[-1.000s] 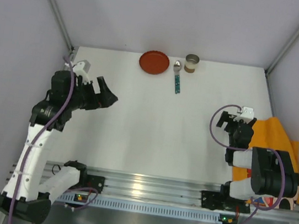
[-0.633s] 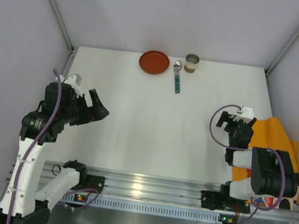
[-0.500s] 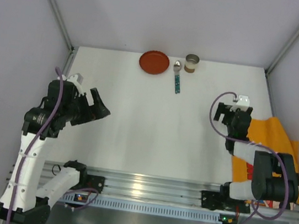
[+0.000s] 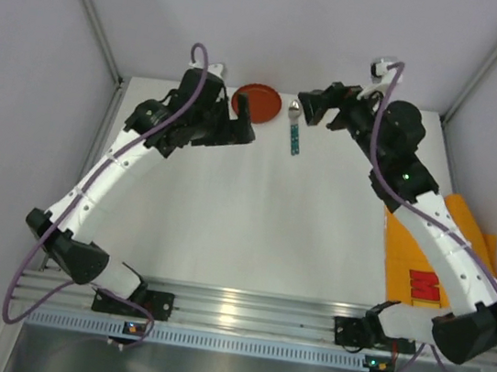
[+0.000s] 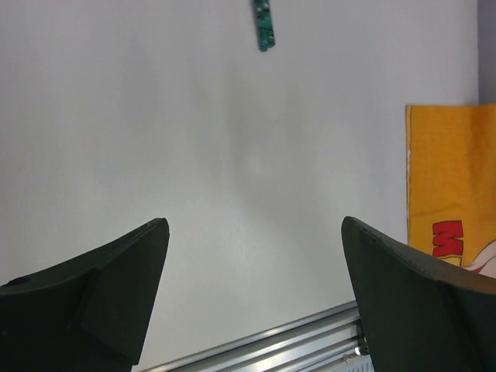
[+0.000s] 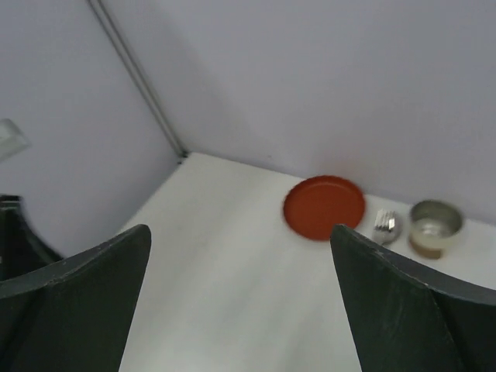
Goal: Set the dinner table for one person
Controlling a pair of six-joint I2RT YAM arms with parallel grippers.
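The dinner table is a white tabletop. At its far edge lie a red plate, a spoon with a green handle and a small metal cup. My left gripper hangs open just left of the plate, its fingers empty over bare table. My right gripper is open and empty beside the spoon, hiding the cup in the top view. The right wrist view shows the plate, the spoon and the cup ahead of the open right gripper.
An orange placemat with red print lies at the table's right side, also seen in the left wrist view as the placemat. A ribbed aluminium rail runs along the near edge. Lilac walls close in the back and sides.
Both arms have swung from the table's near sides out to the far edge, beside the plate and spoon. The placemat is now less covered. Both grippers stayed open.
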